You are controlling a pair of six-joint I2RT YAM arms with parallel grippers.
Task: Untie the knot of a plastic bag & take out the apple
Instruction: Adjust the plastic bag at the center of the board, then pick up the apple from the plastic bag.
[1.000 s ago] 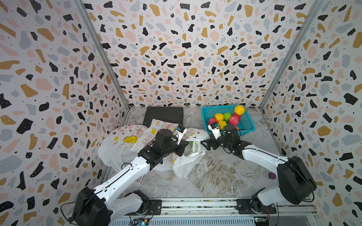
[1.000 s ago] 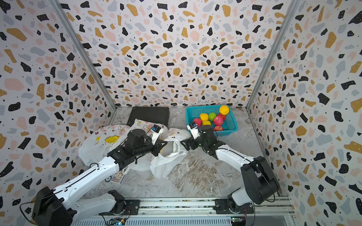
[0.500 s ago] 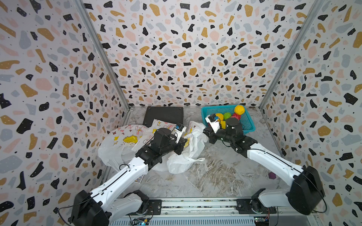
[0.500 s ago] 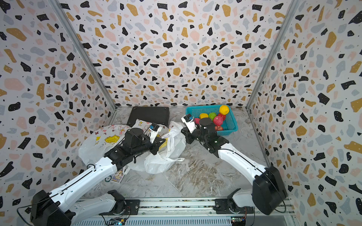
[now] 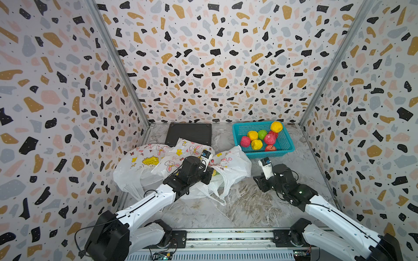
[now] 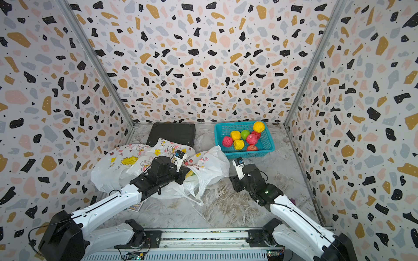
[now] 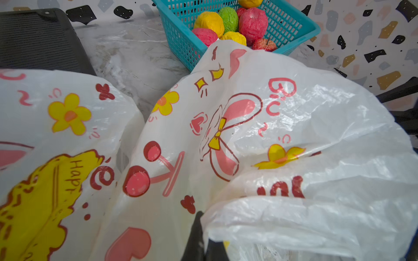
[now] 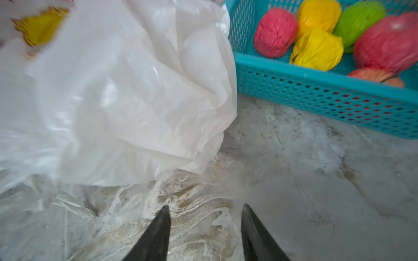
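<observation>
Crinkly, thin white plastic bag [image 5: 228,165] slumps on the marbled table [image 5: 248,203], mouth open. My left gripper [image 5: 209,177], arm stretched low, pinches its rim; my right gripper [image 8: 204,210] hovers spread, empty.

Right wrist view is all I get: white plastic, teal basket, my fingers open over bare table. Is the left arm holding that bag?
Observer: Yes, the left gripper is shut on the plastic bag at its mouth.
Operator: Knot?
Observer: Looks undone. The handles hang loose onto the table.
Operator: Apple in sight?
Observer: A yellow-green thing shows inside the mouth. I can't confirm that it's the apple.
</observation>
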